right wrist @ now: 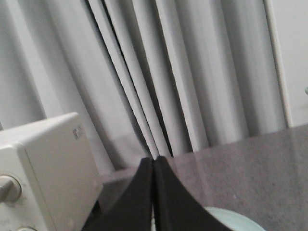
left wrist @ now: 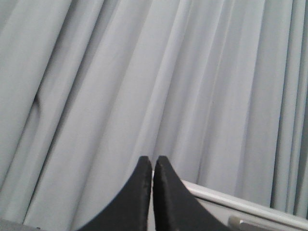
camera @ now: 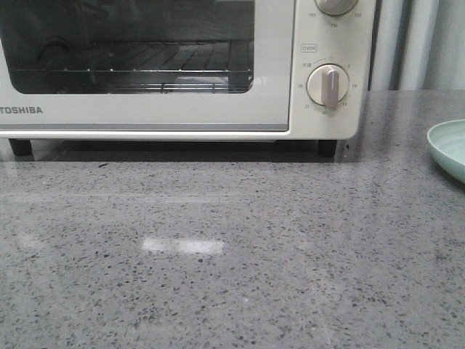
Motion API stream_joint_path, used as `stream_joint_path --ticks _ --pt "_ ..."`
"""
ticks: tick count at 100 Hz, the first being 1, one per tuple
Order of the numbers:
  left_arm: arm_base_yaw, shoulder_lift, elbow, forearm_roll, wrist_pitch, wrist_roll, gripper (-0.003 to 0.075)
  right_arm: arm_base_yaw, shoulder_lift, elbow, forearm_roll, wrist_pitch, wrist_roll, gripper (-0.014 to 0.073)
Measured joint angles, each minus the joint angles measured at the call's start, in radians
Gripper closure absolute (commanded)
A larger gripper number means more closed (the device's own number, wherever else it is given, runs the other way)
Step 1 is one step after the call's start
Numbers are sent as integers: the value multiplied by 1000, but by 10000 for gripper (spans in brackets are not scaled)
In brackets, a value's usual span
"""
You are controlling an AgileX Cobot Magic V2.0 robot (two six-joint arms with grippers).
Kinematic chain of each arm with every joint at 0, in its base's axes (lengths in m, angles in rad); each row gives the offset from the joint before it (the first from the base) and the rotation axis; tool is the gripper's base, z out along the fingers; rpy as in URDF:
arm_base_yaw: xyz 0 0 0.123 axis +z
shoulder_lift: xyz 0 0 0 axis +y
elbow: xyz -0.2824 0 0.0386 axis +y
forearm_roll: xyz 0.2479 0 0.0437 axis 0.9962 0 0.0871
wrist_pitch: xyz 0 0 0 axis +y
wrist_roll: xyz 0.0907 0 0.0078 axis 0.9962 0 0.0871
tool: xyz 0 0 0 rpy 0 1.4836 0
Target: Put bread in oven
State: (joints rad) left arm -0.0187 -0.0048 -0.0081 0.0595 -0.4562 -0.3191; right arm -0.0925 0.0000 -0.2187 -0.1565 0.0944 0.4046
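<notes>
The cream-white Toshiba oven (camera: 167,109) stands at the back of the grey counter with its glass door closed; a wire rack shows through the window and two dials sit on its right side. The bread is out of view. My left gripper (left wrist: 153,161) is shut, empty, and faces grey curtains above the oven's top edge (left wrist: 240,202). My right gripper (right wrist: 153,161) is shut with nothing held; it hangs to the right of the oven (right wrist: 43,163), above a pale green plate (right wrist: 231,219). Neither gripper shows in the front view.
A pale green plate (camera: 449,149) sits at the counter's right edge. The speckled grey counter (camera: 232,247) spreads out in front of the oven. Grey curtains (right wrist: 168,72) hang behind everything.
</notes>
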Motion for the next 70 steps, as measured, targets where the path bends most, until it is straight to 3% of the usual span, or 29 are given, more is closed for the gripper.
stream_joint_path --ticks 26,51,70 --pt "0 62 -207 75 337 -151 741 78 200 -163 0 272 -71 670" --pt "-67 300 -371 243 220 -164 741 238 471 -310 0 428 -99 669" --pt "-225 542 -494 301 222 -174 741 330 623 -417 2 443 -103 669"
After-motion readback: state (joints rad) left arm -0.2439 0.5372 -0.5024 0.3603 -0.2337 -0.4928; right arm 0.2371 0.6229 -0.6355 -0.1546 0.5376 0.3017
